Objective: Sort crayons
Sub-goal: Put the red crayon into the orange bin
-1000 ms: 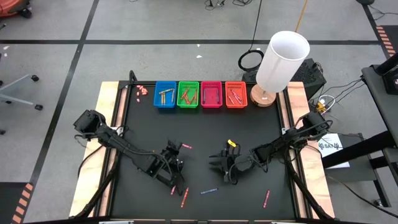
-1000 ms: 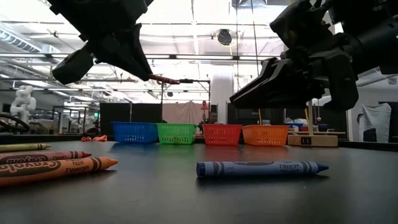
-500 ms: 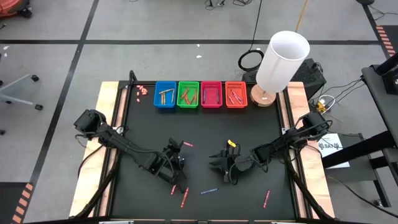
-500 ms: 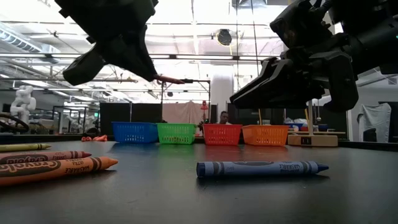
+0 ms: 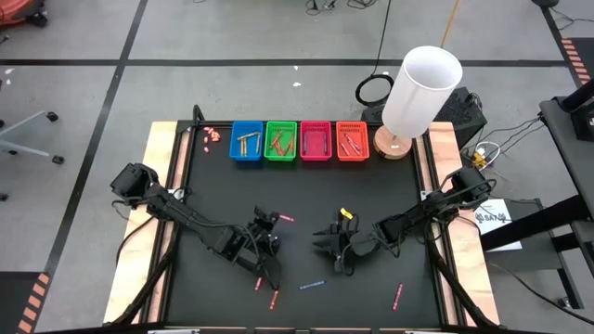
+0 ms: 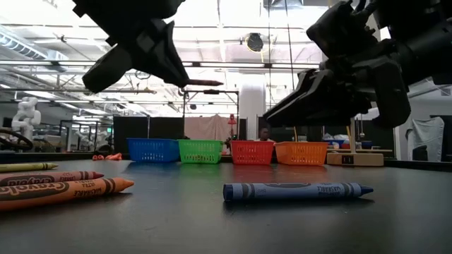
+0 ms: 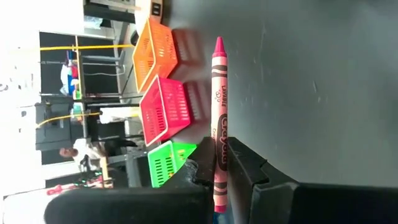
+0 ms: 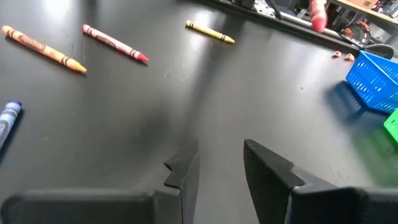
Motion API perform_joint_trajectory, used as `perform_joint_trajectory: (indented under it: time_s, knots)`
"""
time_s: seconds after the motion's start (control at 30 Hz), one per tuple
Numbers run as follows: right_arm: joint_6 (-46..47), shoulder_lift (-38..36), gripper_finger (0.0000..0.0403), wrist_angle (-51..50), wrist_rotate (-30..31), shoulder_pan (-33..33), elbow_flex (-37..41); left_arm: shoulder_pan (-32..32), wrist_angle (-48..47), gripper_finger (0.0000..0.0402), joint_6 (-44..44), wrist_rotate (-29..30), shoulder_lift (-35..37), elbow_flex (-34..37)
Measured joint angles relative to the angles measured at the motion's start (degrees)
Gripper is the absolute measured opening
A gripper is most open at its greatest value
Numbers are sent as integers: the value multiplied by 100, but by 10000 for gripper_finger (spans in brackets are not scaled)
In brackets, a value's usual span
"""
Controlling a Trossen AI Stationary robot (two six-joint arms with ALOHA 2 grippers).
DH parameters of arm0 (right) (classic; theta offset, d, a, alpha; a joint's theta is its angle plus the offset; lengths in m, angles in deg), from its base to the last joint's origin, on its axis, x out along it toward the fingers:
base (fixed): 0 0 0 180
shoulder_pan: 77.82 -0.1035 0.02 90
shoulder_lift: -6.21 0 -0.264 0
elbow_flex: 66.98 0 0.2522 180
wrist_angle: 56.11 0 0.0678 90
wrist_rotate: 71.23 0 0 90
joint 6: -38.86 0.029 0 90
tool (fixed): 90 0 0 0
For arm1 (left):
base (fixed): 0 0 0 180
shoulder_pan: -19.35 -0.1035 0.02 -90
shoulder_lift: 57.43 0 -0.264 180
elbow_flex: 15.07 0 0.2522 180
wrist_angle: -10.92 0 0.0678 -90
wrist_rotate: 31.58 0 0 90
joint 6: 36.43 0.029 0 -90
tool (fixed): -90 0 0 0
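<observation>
My left gripper (image 5: pixel 270 227) is shut on a pink-red crayon (image 5: pixel 286 219), held above the middle of the black table. The crayon also shows in the low view (image 6: pixel 203 83). My right gripper (image 5: pixel 327 243) hovers open and empty to the right of it, its fingers (image 8: pixel 186 169) apart over bare table. Loose crayons lie flat on the table: two red ones (image 5: pixel 267 289), a blue one (image 5: pixel 313 284), an orange one (image 5: pixel 399 295) and a yellow one (image 5: pixel 345 214). Four small baskets stand at the far edge: blue (image 5: pixel 246 141), green (image 5: pixel 280 140), pink (image 5: pixel 316 140) and orange (image 5: pixel 352 140). My left gripper pinches the crayon's rear half (image 7: pixel 218 157) between its two fingers. The fingers lie along the crayon, and its pointed end (image 7: pixel 219 43) sticks out well past the fingertips. The fingers come slanting down from the table's left. The crayon is about level and lifted clear of the table.
A white cylinder (image 5: pixel 422 88) on a wooden base stands at the far right corner. Tiny pinkish bits (image 5: pixel 212 134) lie left of the blue basket. In the right wrist view, orange (image 8: pixel 43 48), red (image 8: pixel 112 42), yellow (image 8: pixel 210 32) and blue (image 8: pixel 7 121) crayons lie on the table.
My left gripper has moved toward the table's right edge and risen a little with the pink-red crayon, which stays level and clear of the table.
</observation>
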Motion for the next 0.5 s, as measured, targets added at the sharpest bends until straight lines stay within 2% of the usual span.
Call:
perform_joint_trajectory:
  time_s: [0.2,0.5]
  knots:
    - [2,0,110,-173,-2,0,0,0,280,17,-708,-4,0,0]
    - [-30,0,110,-164,2,2,0,0,403,17,-2471,-5,0,0]
